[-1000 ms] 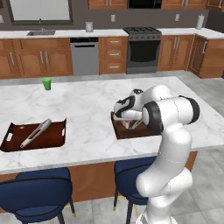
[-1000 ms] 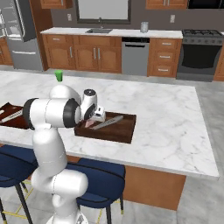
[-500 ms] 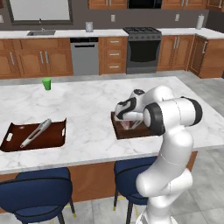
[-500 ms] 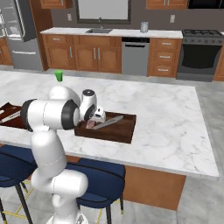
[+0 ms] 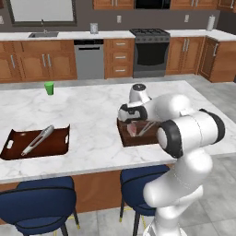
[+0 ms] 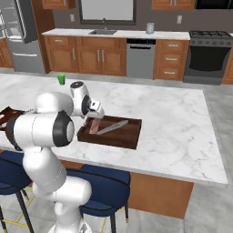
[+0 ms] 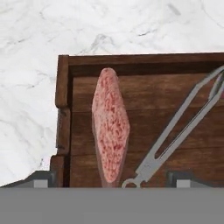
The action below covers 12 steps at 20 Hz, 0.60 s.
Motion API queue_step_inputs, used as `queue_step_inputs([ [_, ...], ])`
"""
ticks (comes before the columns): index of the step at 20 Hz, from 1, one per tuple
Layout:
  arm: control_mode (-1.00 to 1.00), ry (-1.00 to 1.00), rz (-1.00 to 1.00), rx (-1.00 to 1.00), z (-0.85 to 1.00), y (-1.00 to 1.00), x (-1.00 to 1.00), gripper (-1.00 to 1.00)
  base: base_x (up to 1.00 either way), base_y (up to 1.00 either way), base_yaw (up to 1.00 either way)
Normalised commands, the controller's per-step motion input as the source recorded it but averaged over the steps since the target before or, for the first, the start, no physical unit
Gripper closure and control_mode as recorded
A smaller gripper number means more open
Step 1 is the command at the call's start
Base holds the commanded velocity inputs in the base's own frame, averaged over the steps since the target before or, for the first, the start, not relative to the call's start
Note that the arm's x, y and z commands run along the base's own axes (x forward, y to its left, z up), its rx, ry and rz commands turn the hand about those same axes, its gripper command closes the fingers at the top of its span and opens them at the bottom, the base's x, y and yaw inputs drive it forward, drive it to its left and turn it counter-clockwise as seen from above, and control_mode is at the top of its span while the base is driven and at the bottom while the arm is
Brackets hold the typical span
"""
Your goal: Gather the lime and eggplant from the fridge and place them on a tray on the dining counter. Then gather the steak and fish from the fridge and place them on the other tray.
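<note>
The steak, a pink-red marbled slab, lies in the other tray, a dark red-brown one on the dining counter. My gripper hangs open just above it, one fingertip on each side of the steak's near end and neither touching it. From the base views the gripper points down over the left part of this tray, with the steak under it. A matching tray sits further left on the counter. The fridge stands far left. Lime, eggplant and fish are out of view.
Grey tongs lie slanted in the tray beside the steak, and a similar grey tool lies in the left tray. A green cup stands on the counter's far side. Blue stools line the near edge.
The jaws have spread wide and let go of the steak, which now rests in the tray. The arm has lifted the gripper.
</note>
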Motion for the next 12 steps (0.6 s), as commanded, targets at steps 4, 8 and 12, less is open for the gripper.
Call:
queue_step_inputs([
  [4, -1.00, 0.00, -0.03, -0.05, 0.74, 0.11, -0.67, -1.00, 0.00, 0.00, 0.00],
  [8, -1.00, 0.00, -0.01, -0.01, 0.73, 0.12, -0.78, -1.00, 0.00, 0.00, 0.00],
  [12, -1.00, 0.04, 0.00, 0.00, 0.76, 0.22, -0.85, -1.00, 0.00, 0.00, 0.00],
])
